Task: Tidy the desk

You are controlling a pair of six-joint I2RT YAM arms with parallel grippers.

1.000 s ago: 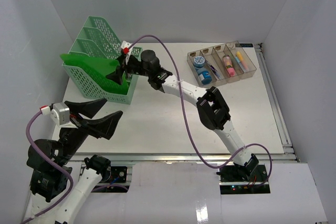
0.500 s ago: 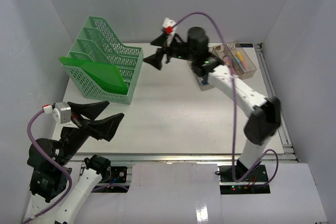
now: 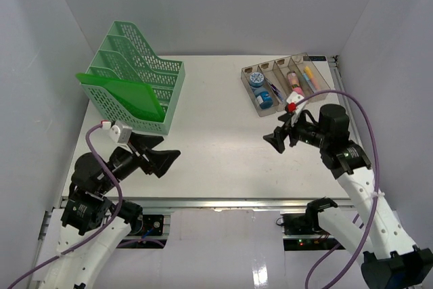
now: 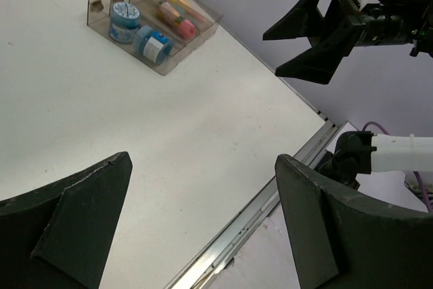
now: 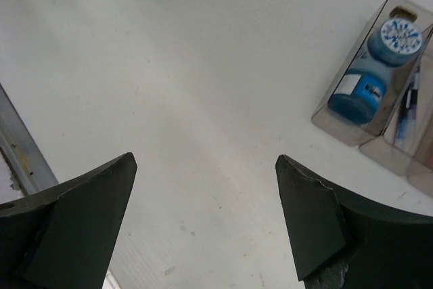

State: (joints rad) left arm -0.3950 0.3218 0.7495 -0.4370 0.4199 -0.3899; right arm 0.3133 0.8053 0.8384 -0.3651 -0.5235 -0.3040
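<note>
Desk (image 3: 223,147): being spanned beneath both arms, centre view.
Left gripper (image 3: 169,148): being held spread, empty, at 7 o'clock.
Right gripper (image 3: 274,137): being held spread, empty, at 4 o'clock.
File rack (image 3: 170,86): being used at 10 o'clock to keep green folder (image 3: 118,89) on edge.
Tray (image 3: 326,84): being used at 1 o'clock to keep small items sorted.

Plain pale-grey walls (image 3: 216,5) on three sides, evenly and softly lit.
</note>
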